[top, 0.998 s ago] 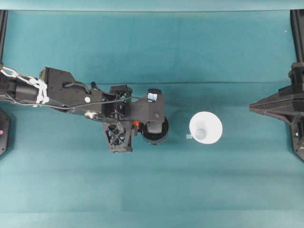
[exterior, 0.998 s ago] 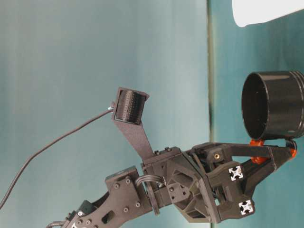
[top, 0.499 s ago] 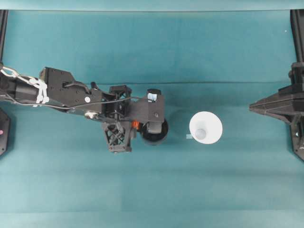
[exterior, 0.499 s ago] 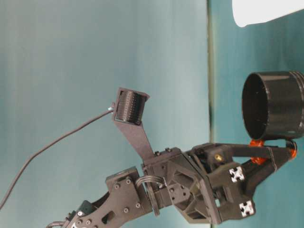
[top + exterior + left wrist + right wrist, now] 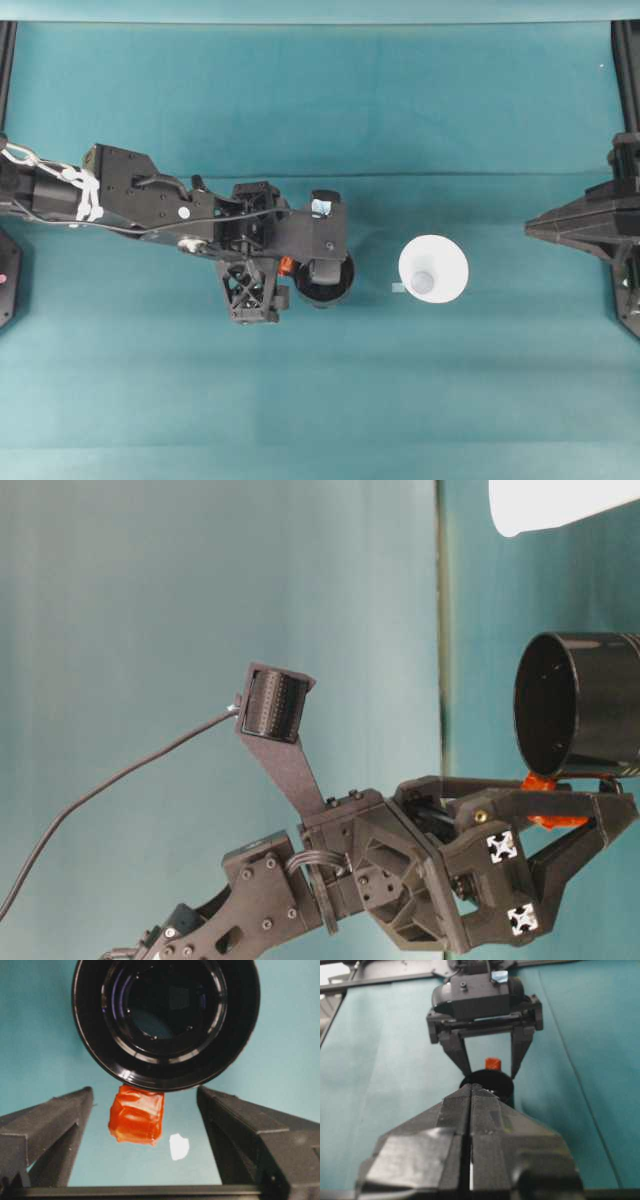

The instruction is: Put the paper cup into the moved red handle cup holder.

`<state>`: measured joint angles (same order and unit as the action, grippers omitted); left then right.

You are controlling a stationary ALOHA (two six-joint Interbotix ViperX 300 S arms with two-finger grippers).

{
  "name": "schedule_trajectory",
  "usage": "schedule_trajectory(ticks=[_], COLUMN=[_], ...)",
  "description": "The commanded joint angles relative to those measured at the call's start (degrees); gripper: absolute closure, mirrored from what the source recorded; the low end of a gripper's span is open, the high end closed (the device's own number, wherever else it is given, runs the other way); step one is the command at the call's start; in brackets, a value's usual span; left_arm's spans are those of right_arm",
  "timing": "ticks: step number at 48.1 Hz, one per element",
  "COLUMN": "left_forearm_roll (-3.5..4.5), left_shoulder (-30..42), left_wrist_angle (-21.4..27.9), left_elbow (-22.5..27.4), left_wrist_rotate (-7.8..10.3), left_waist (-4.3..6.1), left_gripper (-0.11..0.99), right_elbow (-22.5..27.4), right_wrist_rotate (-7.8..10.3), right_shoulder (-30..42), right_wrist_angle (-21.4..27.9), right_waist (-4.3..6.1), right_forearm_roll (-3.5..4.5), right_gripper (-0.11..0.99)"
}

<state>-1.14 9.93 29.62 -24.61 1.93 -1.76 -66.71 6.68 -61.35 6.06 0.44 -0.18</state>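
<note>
Left wrist view is showing us our left end effector (image 5: 142,1125) with its two dark fingers (image 5: 45,1130) spread wide apart. Between them the small red handle (image 5: 136,1114) is sitting, and neither finger is touching it. Just past the handle, the red handle cup holder (image 5: 165,1020) is standing on the teal surface (image 5: 35,1035), round, black and shiny, with its mouth facing up at us. A tiny white scrap (image 5: 179,1146) is lying on the surface beside the handle.

Looking from overhead, we are seeing our left end effector (image 5: 290,268) just left of the middle, with the cup holder (image 5: 325,283) partly under the wrist camera bracket. The paper cup (image 5: 433,268) is sitting a little way to the right of the holder, apart from it, and nothing is touching it.

Farther right, our right end effector (image 5: 530,228) is resting near the edge of the surface. In the right wrist view, its fingers (image 5: 455,1130) are pressed together, holding nothing, and pointing toward the holder (image 5: 487,1082).
</note>
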Motion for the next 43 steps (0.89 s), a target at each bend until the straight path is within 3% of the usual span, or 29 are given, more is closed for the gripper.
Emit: schedule_trajectory(ticks=[1, 6, 21, 32, 37, 43], left_forearm_roll=[-0.18, -0.18, -0.18, -0.09, -0.09, -0.18], left_shoulder=[-3.2, -6.8, -20.7, -27.2, -28.4, -28.9], left_wrist_angle=[1.1, 2.6, 3.4, 3.4, 3.5, 4.0], left_elbow=[-0.4, -1.7, -9.3, -14.8, -15.3, -15.7], left_wrist_rotate=[0.18, 0.18, -0.18, -1.14, -1.23, -1.23], left_waist=[0.26, 0.44, 1.85, 2.29, 2.29, 2.29], left_gripper=[-0.06, -0.06, -0.06, -0.06, -0.06, -0.06], right_elbow=[1.6, 1.9, 5.2, 10.1, 12.6, 15.4], right_wrist_rotate=[0.7, 1.05, 1.58, 2.11, 2.9, 6.15], right_shoulder=[-0.1, -0.1, 1.1, 7.0, 10.9, 15.5], right_wrist_angle=[-0.1, 0.6, 8.3, 14.0, 16.1, 18.9], right_waist=[0.09, 0.09, 1.58, 2.72, 3.25, 3.87], right_forearm_roll=[-0.09, -0.09, -0.09, -0.09, -0.09, -0.09], right_gripper=[0.99, 0.99, 0.99, 0.99, 0.99, 0.98])
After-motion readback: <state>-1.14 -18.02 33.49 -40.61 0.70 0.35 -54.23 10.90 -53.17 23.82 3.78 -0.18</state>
